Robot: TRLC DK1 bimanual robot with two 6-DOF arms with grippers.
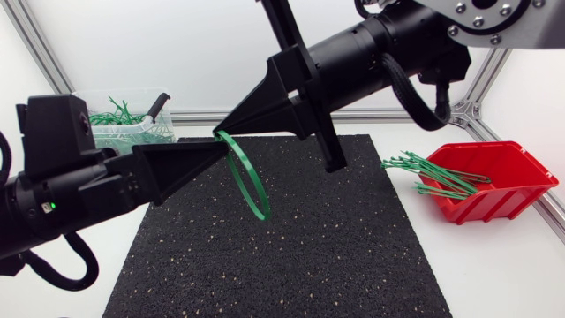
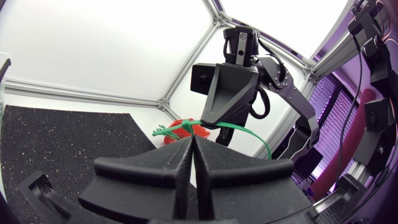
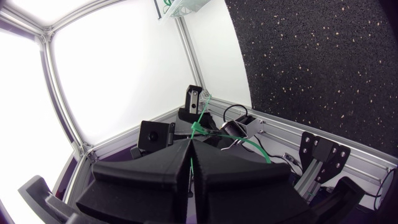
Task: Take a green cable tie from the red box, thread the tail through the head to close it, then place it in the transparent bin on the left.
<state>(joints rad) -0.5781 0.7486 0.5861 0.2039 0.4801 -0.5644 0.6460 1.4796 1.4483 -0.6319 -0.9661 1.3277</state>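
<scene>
The left gripper (image 1: pixel 212 146) and right gripper (image 1: pixel 221 131) meet tip to tip above the black mat (image 1: pixel 309 256). Both have their jaws pinched closed on the top of 1 green cable tie (image 1: pixel 261 212), whose closed loop hangs just below the 2 tips. The red box (image 1: pixel 512 181) sits well apart behind the right jaws, and the transparent bin (image 1: pixel 132 132) sits behind the left jaws.

Head of green cable tie (image 1: pixel 262 212) hidden between tips of left tool (image 1: pixel 212 146) and right tool (image 1: pixel 220 131)
</scene>
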